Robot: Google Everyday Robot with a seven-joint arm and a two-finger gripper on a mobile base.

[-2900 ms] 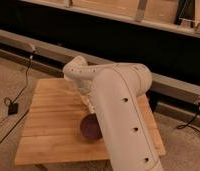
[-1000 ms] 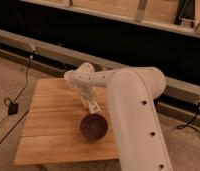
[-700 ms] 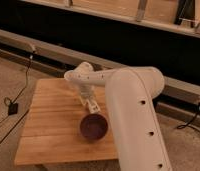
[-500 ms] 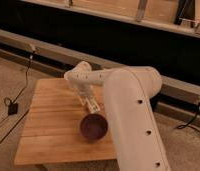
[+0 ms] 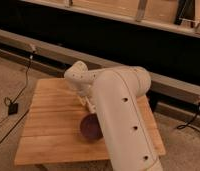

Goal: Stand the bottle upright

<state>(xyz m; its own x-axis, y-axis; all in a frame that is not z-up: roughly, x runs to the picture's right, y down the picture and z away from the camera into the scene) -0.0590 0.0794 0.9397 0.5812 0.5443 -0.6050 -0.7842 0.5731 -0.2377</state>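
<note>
Your gripper [image 5: 88, 103] over the middle of the wooden table [image 5: 45, 117], fingers spread apart, dark bowl [image 5: 91, 128] just beside it, bare planks running to the front edge.

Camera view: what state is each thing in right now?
gripper: open, low over the table, just behind the bowl.
bowl: sitting on the table, partly hidden by the arm.
bottle: not visible; upright or lying cannot be told.
arm: bent down over the table.
</note>
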